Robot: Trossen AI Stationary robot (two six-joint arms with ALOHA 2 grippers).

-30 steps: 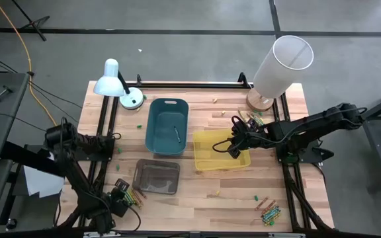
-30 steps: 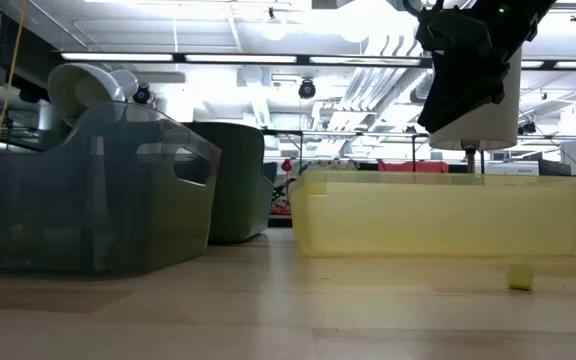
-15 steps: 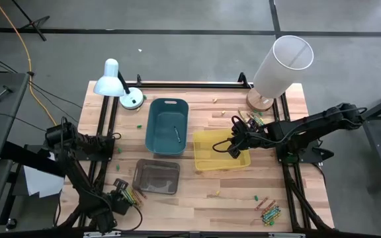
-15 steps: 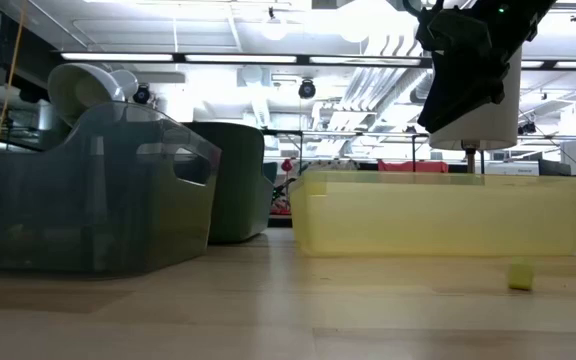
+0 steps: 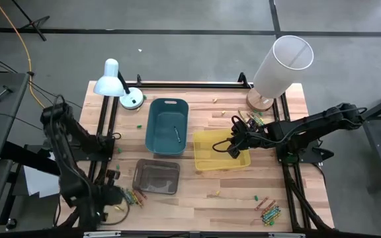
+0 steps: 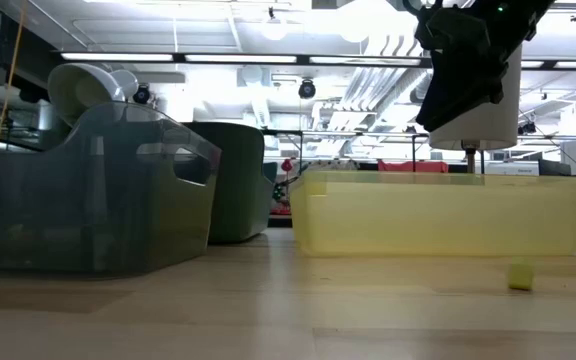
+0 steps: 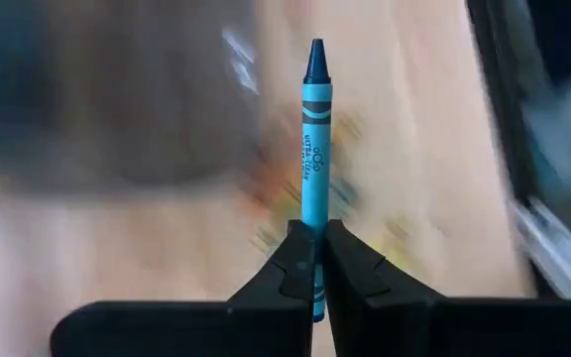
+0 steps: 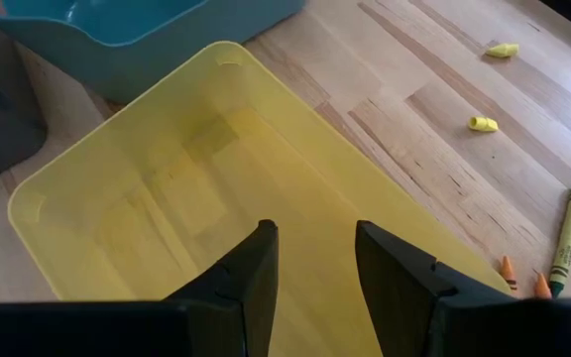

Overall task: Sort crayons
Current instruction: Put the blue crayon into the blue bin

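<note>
Blue crayon (image 7: 312, 169) is pinched upright by the shut left hand (image 7: 317, 260), ready for binning; right hand (image 8: 310, 263) hangs open, empty, over the yellow bin (image 8: 97, 213).

We take this for a robotics lab, wooden desk (image 5: 197, 198) on a grey concrete floor (image 5: 177, 46), black rails (image 5: 184, 84) framing it, cables (image 5: 28, 59) trailing, long strip lights (image 6: 218, 58) and exposed ceiling pipes (image 6: 368, 85) behind
</note>
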